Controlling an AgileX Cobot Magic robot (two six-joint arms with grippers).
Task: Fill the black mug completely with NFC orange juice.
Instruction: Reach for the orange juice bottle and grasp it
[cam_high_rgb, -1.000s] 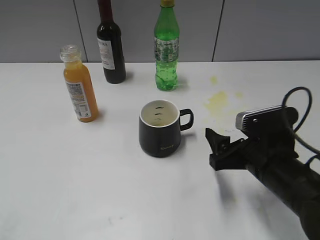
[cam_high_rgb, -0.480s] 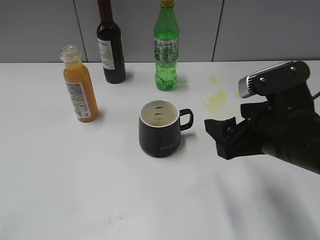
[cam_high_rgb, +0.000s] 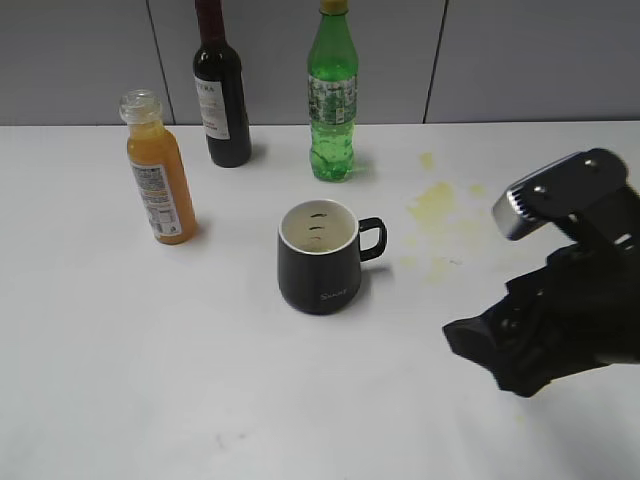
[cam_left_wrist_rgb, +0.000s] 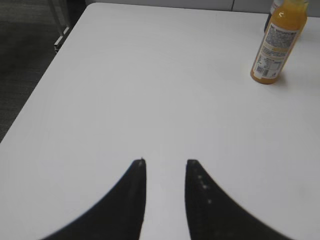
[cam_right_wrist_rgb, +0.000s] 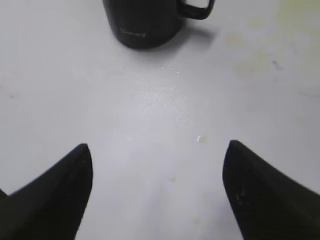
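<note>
Right tool (cam_right_wrist_rgb: 157, 165) spread wide — holding nothing

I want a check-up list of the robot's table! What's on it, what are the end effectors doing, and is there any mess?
Surface: white table, yellowish stains right of the mug.
Job's things: black mug upright, handle to the right; orange juice bottle upright, uncapped, far left.
Clutter: dark wine bottle and green soda bottle at the back.
End effectors: left end effector slightly open, empty; right end effector wide open, empty, short of the mug.
Cables: nothing seen.
Surroundings: grey wall panels.
</note>
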